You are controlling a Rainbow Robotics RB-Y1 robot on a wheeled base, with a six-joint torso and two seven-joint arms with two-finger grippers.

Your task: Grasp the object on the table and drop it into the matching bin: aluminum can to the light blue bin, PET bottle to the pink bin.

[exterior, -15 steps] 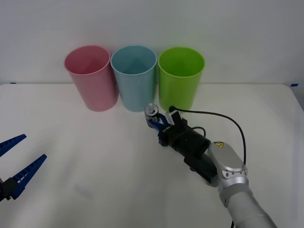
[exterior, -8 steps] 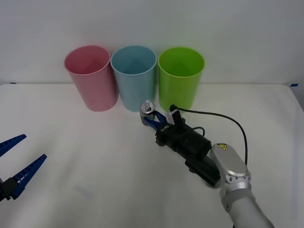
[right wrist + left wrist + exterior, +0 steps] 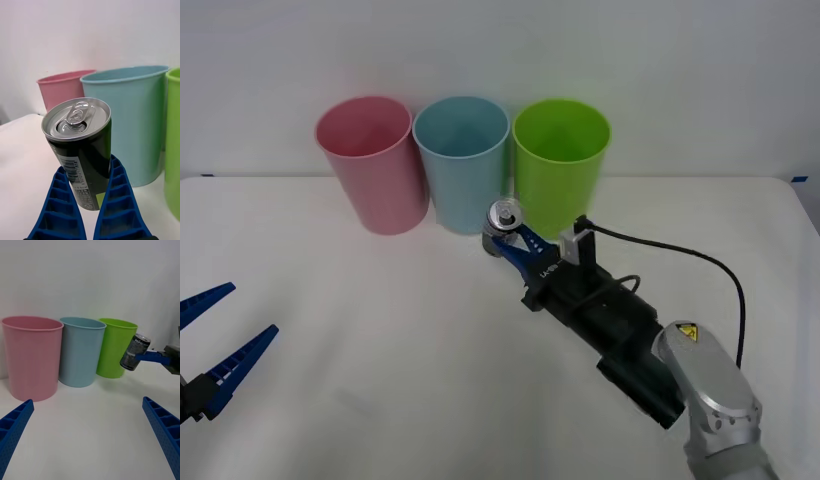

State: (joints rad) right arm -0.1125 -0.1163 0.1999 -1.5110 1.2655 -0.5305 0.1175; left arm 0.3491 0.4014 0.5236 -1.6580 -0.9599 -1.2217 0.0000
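The aluminum can [image 3: 502, 222], dark grey-black with a silver top and pull tab, hangs tilted above the white table [image 3: 380, 330], clamped between the blue ribbed fingers of my right gripper [image 3: 510, 240]. It sits in front of the gap between the light blue bin [image 3: 462, 165] and a lime green tub. In the right wrist view the can [image 3: 82, 150] stands between the fingers [image 3: 118, 202] with the light blue bin [image 3: 131, 123] just behind and the pink bin [image 3: 60, 92] beyond. The left wrist view shows the can [image 3: 134, 351] lifted off the table. My left gripper [image 3: 215, 345] is open at the near left.
The pink bin [image 3: 372, 165], the light blue bin and a lime green tub [image 3: 560, 165] stand in a row at the back of the table, against a white wall. A black cable [image 3: 680, 255] arcs over my right arm. Bare table spreads across the front and left.
My right gripper has lifted the can higher off the table and carried it slightly toward the bins. The left arm has not moved.
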